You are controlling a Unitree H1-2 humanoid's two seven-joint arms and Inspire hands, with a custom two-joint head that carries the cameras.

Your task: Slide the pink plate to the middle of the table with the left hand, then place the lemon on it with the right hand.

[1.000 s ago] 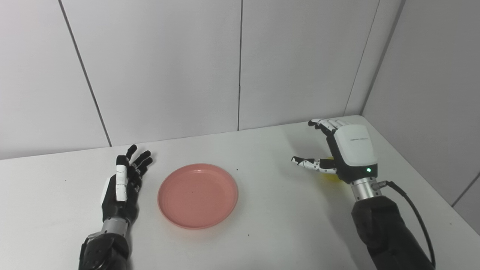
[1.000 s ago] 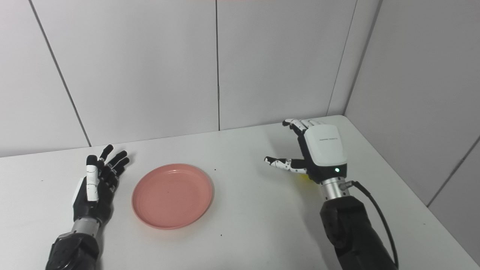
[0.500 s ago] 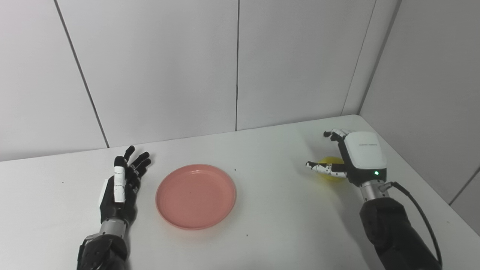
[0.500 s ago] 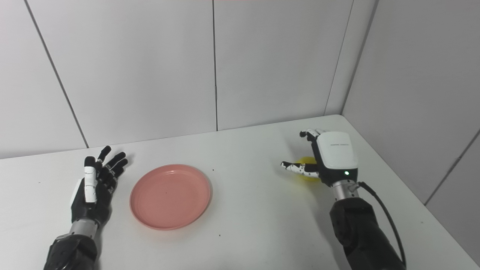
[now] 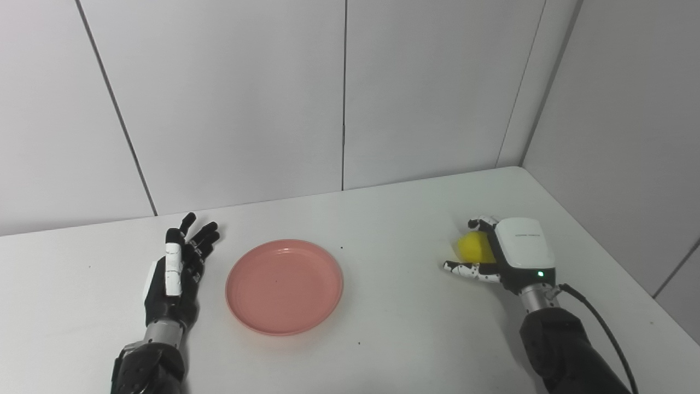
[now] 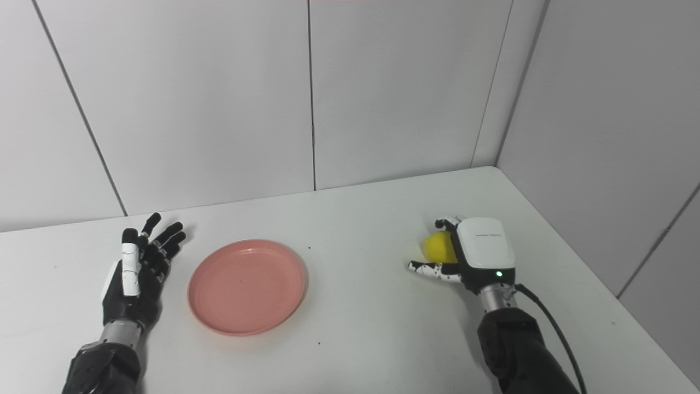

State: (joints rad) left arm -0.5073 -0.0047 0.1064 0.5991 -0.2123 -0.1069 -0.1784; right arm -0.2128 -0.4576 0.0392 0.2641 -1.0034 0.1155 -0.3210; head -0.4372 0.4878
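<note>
Right hand (image 5: 511, 256): R side of table (image 5: 394, 328), fingers curled round lemon (image 5: 474, 247), thumb out.
Plate (image 5: 284, 285): centre-left, nothing on it.
Left hand (image 5: 175, 268): beside plate, apart from it; fingers spread, holding nothing.

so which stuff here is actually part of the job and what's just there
Part of the job:
- pink plate
- lemon, with the right hand around it
- left hand, open beside the plate

Just there:
- table
- wall panels

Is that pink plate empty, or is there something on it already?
Empty. The plate shows only bare pink surface; the lemon is off to the side in the right hand.
</note>
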